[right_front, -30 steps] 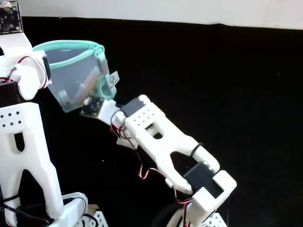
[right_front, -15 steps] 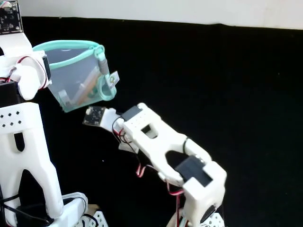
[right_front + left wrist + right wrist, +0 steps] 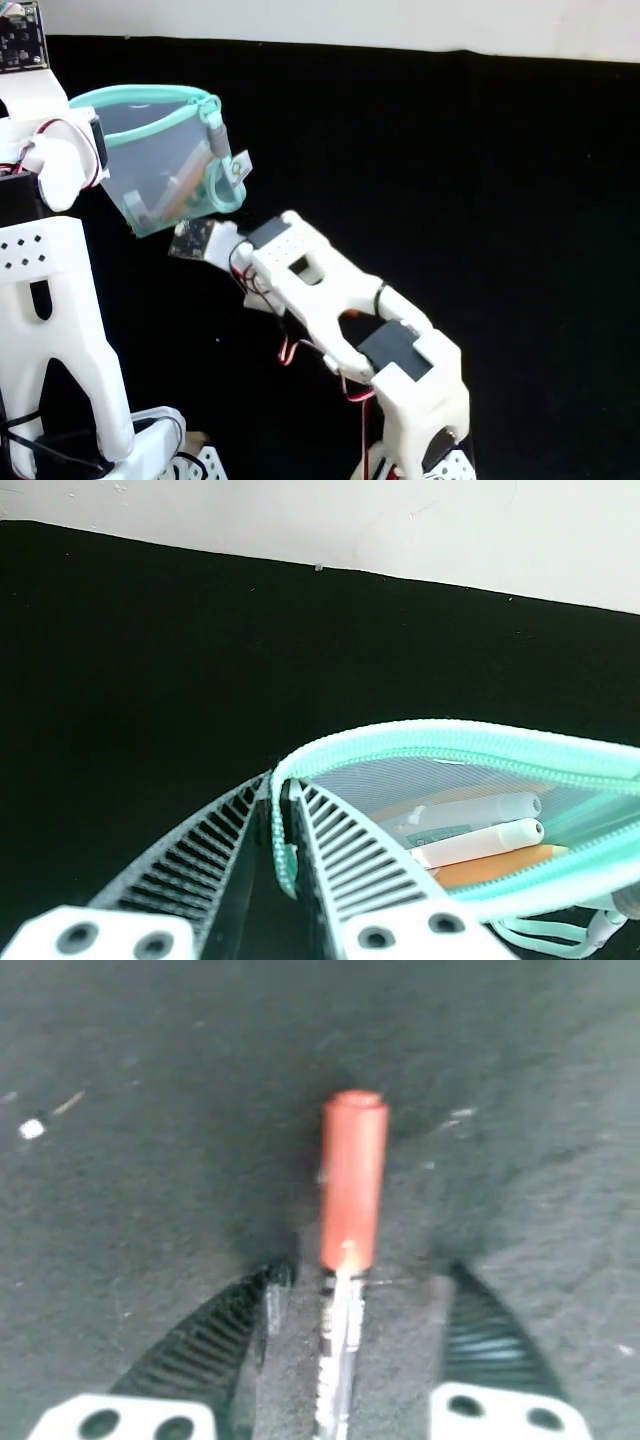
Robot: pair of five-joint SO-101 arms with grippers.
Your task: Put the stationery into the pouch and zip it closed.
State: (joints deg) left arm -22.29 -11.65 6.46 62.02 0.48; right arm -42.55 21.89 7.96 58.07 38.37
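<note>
1. Right pincer (image 3: 365,1278): jaws set wide apart, gripping nothing.

2. Red-capped pen with a silvery barrel (image 3: 352,1180): lies between the right pincer's jaws, closer to one jaw than to the other. The barrel runs back toward the pincer's base. The red cap reaches out past the fingertips.

3. Black cloth table cover (image 3: 150,1110): lies under the right pincer and the pen.

4. Left pincer (image 3: 285,815): jaws together, clamped on one end of the pouch's zip edge.

5. Translucent pouch with a mint-green zip (image 3: 450,742): held by its zip edge with the mouth open, spreading away from the left pincer's fingertips. In the high view its lower corner (image 3: 150,215) sits just above the right pincer's tip (image 3: 195,240). Whether the two touch cannot be told.

6. Contents of the pouch: two white pens (image 3: 480,810) and an orange pencil (image 3: 500,860) lie side by side inside it, just beyond the left pincer's fingertips.

7. Mint-green loop with a small tag (image 3: 222,188): hangs at the end of the pouch away from the left pincer, near the right pincer.

8. White wall (image 3: 400,520): stands past the far edge of the cloth, well beyond both pincers.
</note>
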